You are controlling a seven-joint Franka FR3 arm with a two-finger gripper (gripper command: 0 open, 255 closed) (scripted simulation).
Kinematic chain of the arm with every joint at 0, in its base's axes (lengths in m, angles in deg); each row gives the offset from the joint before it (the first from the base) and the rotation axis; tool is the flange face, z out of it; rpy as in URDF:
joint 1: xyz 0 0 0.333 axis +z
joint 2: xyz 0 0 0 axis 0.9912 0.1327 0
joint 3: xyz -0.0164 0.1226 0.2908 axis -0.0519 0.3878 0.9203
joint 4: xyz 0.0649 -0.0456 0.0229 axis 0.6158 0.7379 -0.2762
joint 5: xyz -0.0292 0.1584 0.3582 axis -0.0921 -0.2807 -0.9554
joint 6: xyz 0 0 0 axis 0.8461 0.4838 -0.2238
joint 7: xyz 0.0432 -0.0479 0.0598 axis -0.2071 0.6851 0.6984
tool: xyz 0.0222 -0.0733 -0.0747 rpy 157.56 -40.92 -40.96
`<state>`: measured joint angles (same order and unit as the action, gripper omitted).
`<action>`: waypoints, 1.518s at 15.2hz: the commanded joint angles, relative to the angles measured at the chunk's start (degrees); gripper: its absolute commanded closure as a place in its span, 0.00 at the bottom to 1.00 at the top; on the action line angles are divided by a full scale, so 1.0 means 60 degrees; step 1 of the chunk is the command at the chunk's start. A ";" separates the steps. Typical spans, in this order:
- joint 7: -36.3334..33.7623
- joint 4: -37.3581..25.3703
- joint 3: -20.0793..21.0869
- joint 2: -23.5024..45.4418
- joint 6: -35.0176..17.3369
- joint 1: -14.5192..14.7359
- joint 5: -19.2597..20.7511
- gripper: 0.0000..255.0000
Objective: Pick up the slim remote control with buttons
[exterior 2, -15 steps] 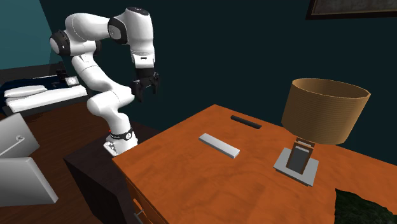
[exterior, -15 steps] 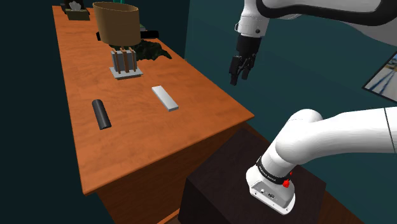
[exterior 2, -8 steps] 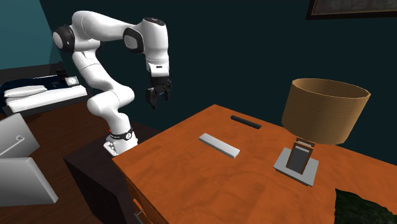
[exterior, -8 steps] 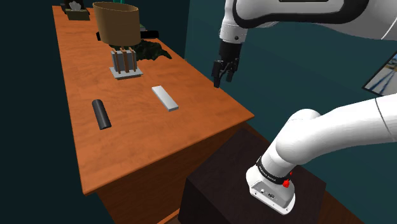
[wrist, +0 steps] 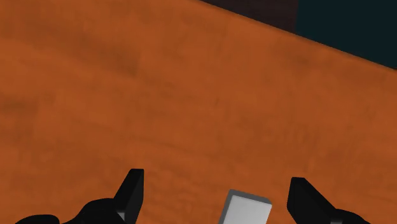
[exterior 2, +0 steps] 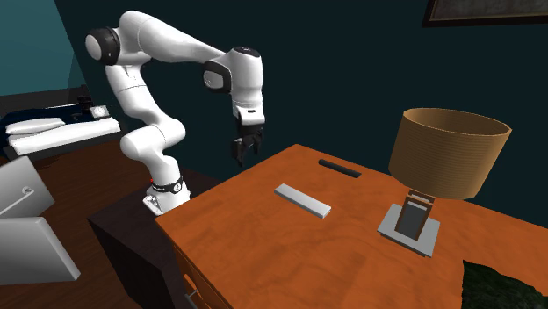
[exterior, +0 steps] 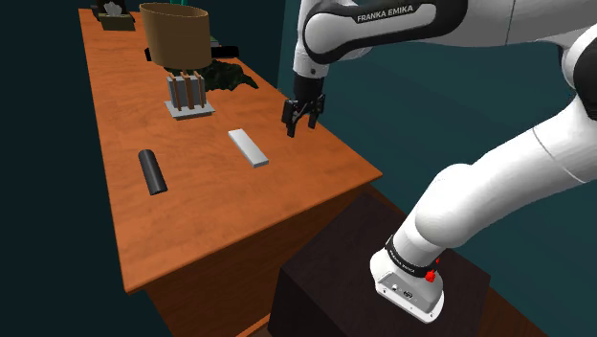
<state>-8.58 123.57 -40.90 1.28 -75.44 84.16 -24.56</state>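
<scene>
My end effector (exterior: 295, 127) hangs open above the orange-brown surface (exterior: 191, 211), near its edge on the side toward my stand (exterior: 383, 278), and it holds nothing. In the wrist view the two black fingers (wrist: 135, 184) stand well apart, with bare surface (wrist: 159, 95) under them.

The thing I take for the remote control is the flat, pale grey slab (exterior: 248, 147) lying flat on the surface. I can make out no buttons on it. In the shoulder view it sits at about 8 o'clock from my end effector, near but apart. In the second exterior view the slab (exterior 2: 303, 200) is at about 4 o'clock from my end effector (exterior 2: 239, 156). One short end of the slab (wrist: 248, 209) shows in the wrist view between my fingers, touched by neither.

A second slim thing, a black bar (exterior: 152, 171), lies at about 9 o'clock from the slab in the shoulder view, well apart from it. A lamp with a brown shade (exterior: 175, 33) stands at about 10 o'clock from the slab.

By my judgement the task is at the approach and no part of the pick is done. The slab rests untouched on the surface (exterior 2: 263, 255). What is left is to centre over it, turn my fingers across its narrow width, descend, close on its long edges and lift.
</scene>
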 commanded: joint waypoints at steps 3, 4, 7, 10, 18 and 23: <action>-0.0386 -0.0625 0.0242 0.1400 -0.0959 0.0047 0.0069 0.00; -0.0483 -0.0827 0.0292 0.1754 -0.1151 0.0056 0.0108 0.00; -0.0785 -0.1510 0.0419 0.2822 -0.1656 0.0091 0.0262 0.00; -0.1098 -0.2304 0.0508 0.3897 -0.2050 0.0145 0.0466 0.00; -0.1570 -0.3542 0.0540 0.5696 -0.2767 0.0296 0.0850 0.00; -0.1593 -0.3313 0.0527 0.5990 -0.3288 0.0309 0.0896 0.00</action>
<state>-18.14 103.34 -37.71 36.92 -94.49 86.02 -19.24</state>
